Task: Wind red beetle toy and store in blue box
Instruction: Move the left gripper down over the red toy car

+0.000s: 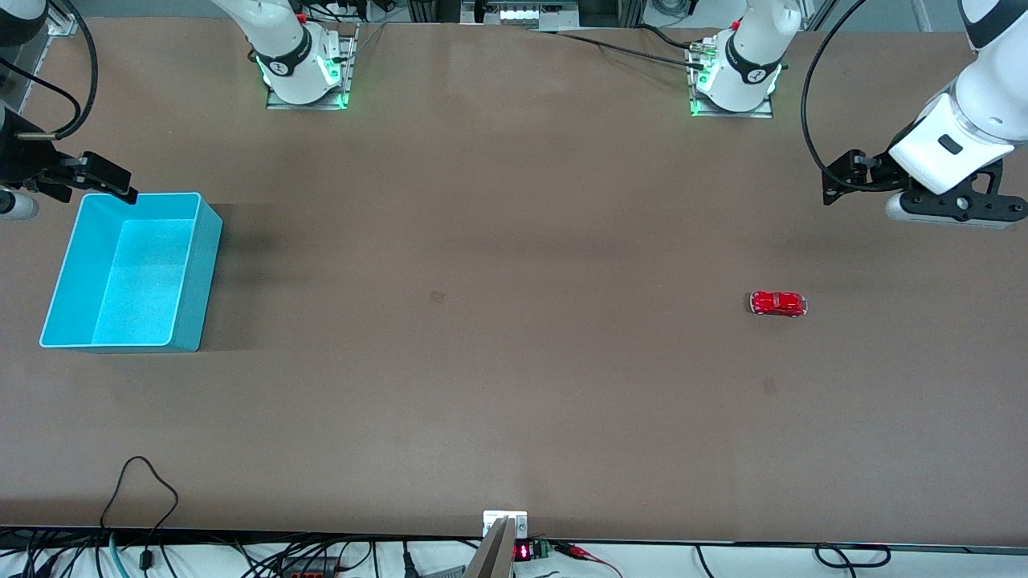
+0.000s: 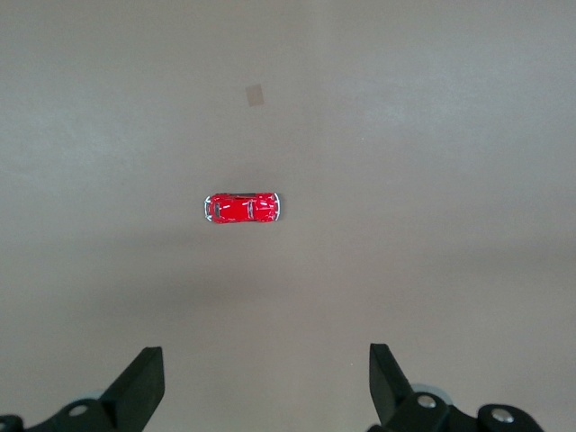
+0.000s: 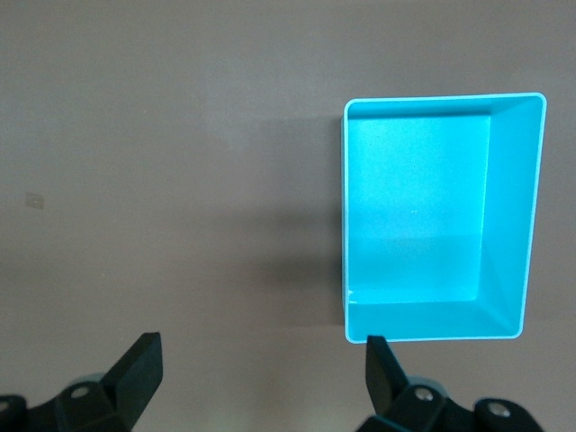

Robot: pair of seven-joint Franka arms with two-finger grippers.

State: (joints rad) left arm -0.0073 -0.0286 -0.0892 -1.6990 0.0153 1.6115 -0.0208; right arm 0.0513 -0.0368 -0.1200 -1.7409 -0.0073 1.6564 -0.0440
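The red beetle toy (image 1: pixel 777 303) sits on its wheels on the brown table (image 1: pixel 482 361) toward the left arm's end, its long axis running along the table's length; which end is the nose is hard to tell; the blue box (image 1: pixel 56 293) stands open-topped at the right arm's end, well apart; the left gripper (image 2: pixel 266 391) hangs above bare table with fingers apart; the right gripper (image 3: pixel 263 382), jaws spread, hangs by the box's corner, its arm cut off by the frame edge.

Glossy red beetle toy (image 1: pixel 777 303); smooth plastic blue box (image 1: pixel 205 265); matt table (image 1: pixel 482 361).
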